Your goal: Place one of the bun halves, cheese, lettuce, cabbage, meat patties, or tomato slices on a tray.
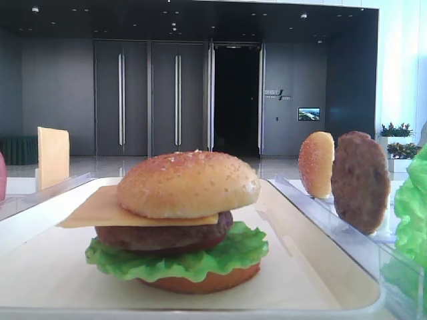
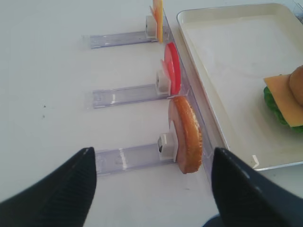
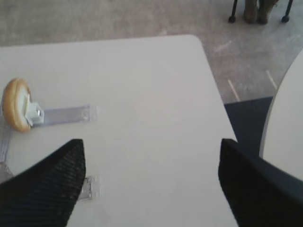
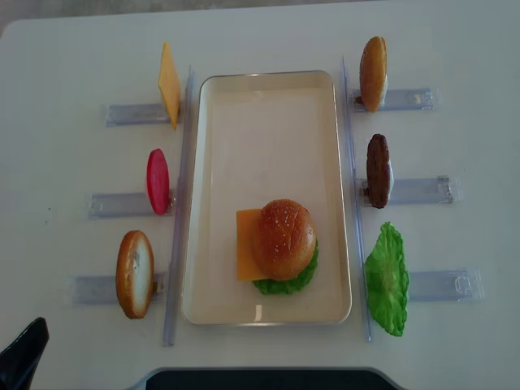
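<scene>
A stacked burger sits on the cream tray (image 4: 268,138): a seeded bun half (image 4: 283,237) on cheese (image 4: 245,244), a meat patty (image 1: 163,237) and lettuce (image 1: 177,260). My left gripper (image 2: 151,163) hangs open and empty over the table, just short of a bun half (image 2: 187,135) standing on edge in its clear holder left of the tray. My right gripper (image 3: 151,151) is open over bare tabletop, with another bun half (image 3: 16,104) on its holder far to its left. The cabbage is in view.
Left of the tray stand a cheese slice (image 4: 168,84) and a red tomato slice (image 4: 158,180) in clear holders. On the right stand a bun half (image 4: 373,73), a meat patty (image 4: 378,171) and a lettuce leaf (image 4: 386,279). The table's edge (image 3: 218,94) runs close to the right gripper.
</scene>
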